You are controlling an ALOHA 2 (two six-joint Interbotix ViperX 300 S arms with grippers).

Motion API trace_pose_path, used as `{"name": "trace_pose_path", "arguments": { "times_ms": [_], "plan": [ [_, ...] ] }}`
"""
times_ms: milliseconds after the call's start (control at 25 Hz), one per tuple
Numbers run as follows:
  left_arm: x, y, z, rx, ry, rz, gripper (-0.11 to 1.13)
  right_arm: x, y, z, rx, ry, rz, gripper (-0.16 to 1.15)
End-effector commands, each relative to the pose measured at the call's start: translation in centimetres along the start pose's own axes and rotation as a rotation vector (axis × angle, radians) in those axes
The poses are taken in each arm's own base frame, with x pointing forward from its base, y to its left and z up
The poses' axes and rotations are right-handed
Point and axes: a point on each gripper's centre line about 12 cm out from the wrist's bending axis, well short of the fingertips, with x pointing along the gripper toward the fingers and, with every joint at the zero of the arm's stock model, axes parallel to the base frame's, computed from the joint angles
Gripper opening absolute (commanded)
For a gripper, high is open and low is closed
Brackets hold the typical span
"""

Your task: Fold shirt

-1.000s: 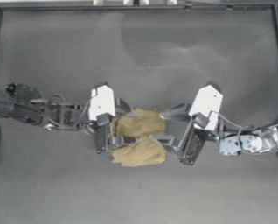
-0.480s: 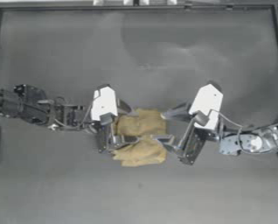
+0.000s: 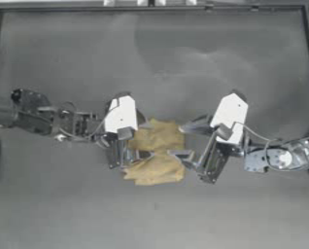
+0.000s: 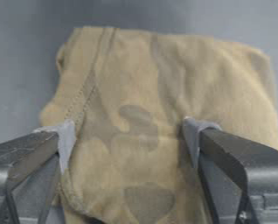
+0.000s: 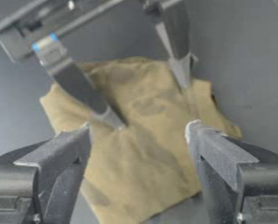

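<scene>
The shirt point(image 3: 156, 154) lies as a small folded tan bundle with faint camouflage blotches, just below the table's middle. My left gripper point(image 3: 123, 156) stands open at its left edge. In the left wrist view the cloth point(image 4: 159, 100) spans the gap between the jaws of the left gripper point(image 4: 128, 133). My right gripper point(image 3: 197, 160) stands open at the bundle's right edge. In the right wrist view the right gripper point(image 5: 140, 131) straddles the shirt point(image 5: 147, 144), and the left gripper's fingers point(image 5: 77, 87) reach down onto the far side.
The dark table point(image 3: 157, 58) is rimmed by a raised frame point(image 3: 150, 7) along the back and sides. The left arm point(image 3: 34, 114) and the right arm point(image 3: 274, 158) lie low across the table on either side of the bundle.
The left arm's rear links have shifted a little to the right. Both grippers and the shirt stay almost where they were.
</scene>
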Motion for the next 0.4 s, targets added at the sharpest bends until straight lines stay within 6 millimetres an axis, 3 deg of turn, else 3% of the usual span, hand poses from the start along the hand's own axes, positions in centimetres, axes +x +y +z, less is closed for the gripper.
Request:
{"name": "trace_pose_path", "arguments": {
  "times_ms": [40,400],
  "plan": [
    [-2.3,-0.1,3.3,0.013,-0.074,0.007,1.02,-0.4,0.2,1.6,0.048,-0.004,0.041,0.94],
    [-4.2,-1.0,4.2,0.026,-0.062,0.003,1.02,0.2,-1.0,1.8,0.071,0.062,0.065,0.94]
  ]
}}
